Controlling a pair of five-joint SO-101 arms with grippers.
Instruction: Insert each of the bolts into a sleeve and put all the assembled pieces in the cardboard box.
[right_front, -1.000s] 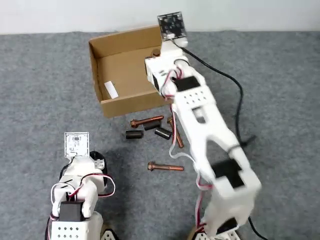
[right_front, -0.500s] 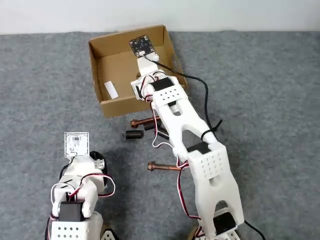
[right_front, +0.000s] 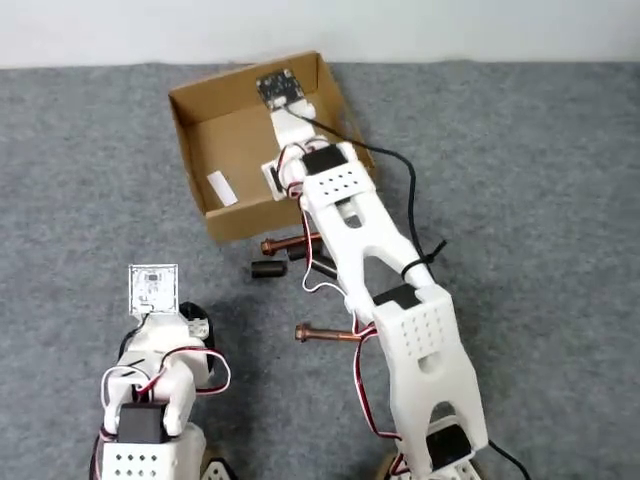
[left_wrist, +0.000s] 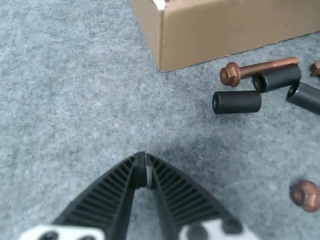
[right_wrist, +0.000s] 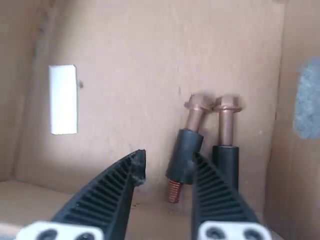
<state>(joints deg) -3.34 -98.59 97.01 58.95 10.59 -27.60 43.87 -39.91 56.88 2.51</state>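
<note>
In the right wrist view my right gripper (right_wrist: 167, 167) is open inside the cardboard box (right_wrist: 125, 45). Two assembled pieces, copper bolts in black sleeves (right_wrist: 186, 150) (right_wrist: 226, 150), lie side by side on the box floor just beyond its fingertips. From above, the right arm (right_front: 340, 190) stretches over the near wall of the cardboard box (right_front: 195, 150). My left gripper (left_wrist: 141, 170) is shut on nothing, low over the carpet. Ahead of it lie a loose bolt (left_wrist: 260, 70) and three black sleeves (left_wrist: 237, 102) (left_wrist: 276, 78) (left_wrist: 305, 97). Another bolt (right_front: 330, 334) lies nearer the arms.
A white label (right_wrist: 63, 99) is stuck to the box floor. The left arm (right_front: 155, 370) sits folded at the near left. Grey carpet (right_front: 80, 200) covers the table. A black cable (right_front: 440, 150) trails to the right of the right arm.
The right arm has swung left and pushed deeper over the box. The box has shifted slightly to the left. The left arm has kept still.
</note>
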